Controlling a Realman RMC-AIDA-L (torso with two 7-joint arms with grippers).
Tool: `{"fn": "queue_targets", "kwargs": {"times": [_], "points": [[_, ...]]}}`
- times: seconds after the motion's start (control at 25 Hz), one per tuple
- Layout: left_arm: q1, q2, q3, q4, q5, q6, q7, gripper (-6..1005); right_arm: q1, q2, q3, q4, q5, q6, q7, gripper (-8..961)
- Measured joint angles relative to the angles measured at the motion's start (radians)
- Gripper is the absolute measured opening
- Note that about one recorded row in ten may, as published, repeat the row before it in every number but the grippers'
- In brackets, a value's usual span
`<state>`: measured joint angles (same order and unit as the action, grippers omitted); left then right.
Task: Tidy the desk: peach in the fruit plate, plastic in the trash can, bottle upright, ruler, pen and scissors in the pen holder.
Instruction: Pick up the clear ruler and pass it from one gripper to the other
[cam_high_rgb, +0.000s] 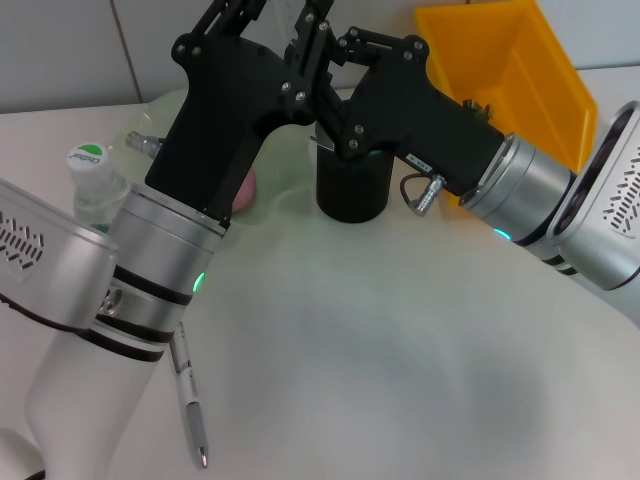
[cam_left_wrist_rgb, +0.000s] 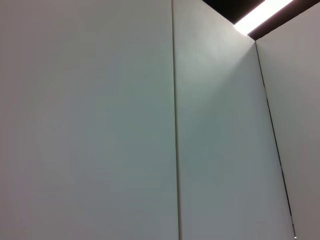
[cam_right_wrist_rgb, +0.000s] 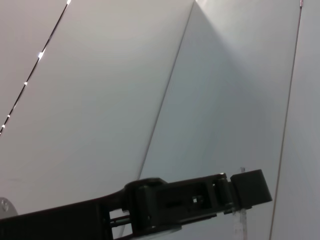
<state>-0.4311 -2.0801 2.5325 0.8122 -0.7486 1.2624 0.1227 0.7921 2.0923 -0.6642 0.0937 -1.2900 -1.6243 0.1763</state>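
Both arms are raised and cross at the back of the desk. My left gripper and right gripper reach the top edge of the head view, above the black pen holder. A pink peach lies in the pale green fruit plate, mostly hidden by the left arm. The bottle with a green cap stands upright at the left. A pen lies on the table near the front left. The yellow trash can stands at the back right. In the right wrist view, a thin clear strip hangs by a black gripper linkage. Scissors are out of view.
The left wrist view shows only a white panelled wall. The white tabletop stretches across the front and right of the head view. A metal fitting juts from the right arm beside the pen holder.
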Motion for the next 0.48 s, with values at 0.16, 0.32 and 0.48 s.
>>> {"fn": "queue_targets", "kwargs": {"times": [0.16, 0.32, 0.48], "points": [[0.0, 0.0, 0.0, -0.001, 0.0, 0.0, 0.0, 432, 0.002, 0.0, 0.0, 0.0, 0.0, 0.0, 0.0, 167], [-0.003, 0.0, 0.0, -0.001, 0.0, 0.0, 0.0, 434, 0.004, 0.0, 0.0, 0.0, 0.0, 0.002, 0.0, 147], [-0.003, 0.0, 0.0, -0.001, 0.0, 0.0, 0.0, 436, 0.004, 0.0, 0.0, 0.0, 0.0, 0.003, 0.0, 126]]}}
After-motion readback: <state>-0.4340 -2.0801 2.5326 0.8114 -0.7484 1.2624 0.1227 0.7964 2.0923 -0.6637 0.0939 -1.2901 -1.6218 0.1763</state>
